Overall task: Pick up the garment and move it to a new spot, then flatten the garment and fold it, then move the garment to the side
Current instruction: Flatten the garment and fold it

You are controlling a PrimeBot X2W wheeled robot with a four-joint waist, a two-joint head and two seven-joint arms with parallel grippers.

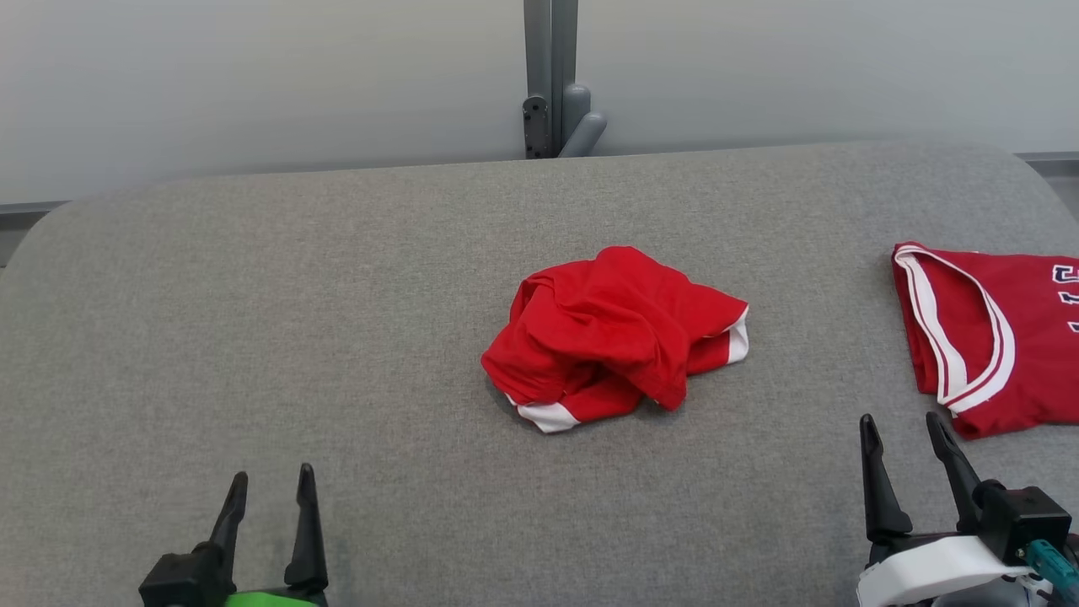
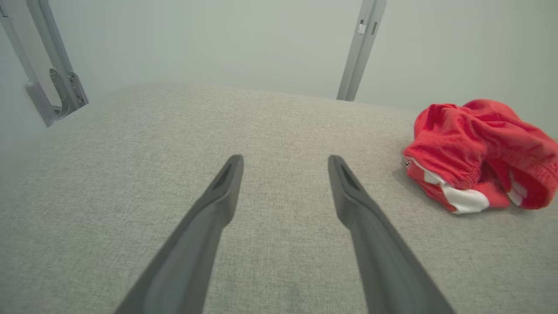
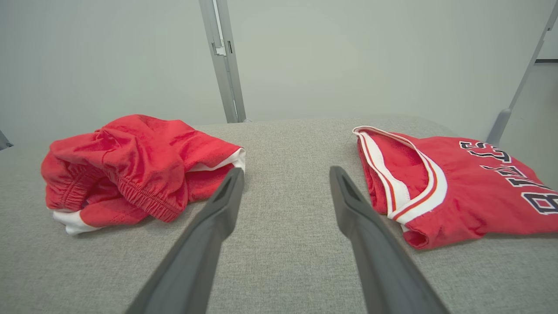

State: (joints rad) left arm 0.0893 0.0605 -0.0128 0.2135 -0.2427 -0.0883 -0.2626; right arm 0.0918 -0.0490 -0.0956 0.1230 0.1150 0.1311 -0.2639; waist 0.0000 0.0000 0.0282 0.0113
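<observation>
The crumpled red garment point(image 1: 615, 337) sat on the worktop point(image 1: 295, 320); the left end effector point(image 1: 272, 472) and right end effector point(image 1: 899, 417) hovered released nearby.

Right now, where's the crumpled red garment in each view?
Head view: crumpled red garment, centre of table.
Left wrist view: garment at right edge, mid-height.
Right wrist view: garment at left, mid-height.
Shared landmark: grey post behind it.

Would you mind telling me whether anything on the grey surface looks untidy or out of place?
The red garment lies crumpled in a heap at the middle of the surface, white trim poking out unevenly. The red jersey at the right lies flat and neatly folded.
</observation>
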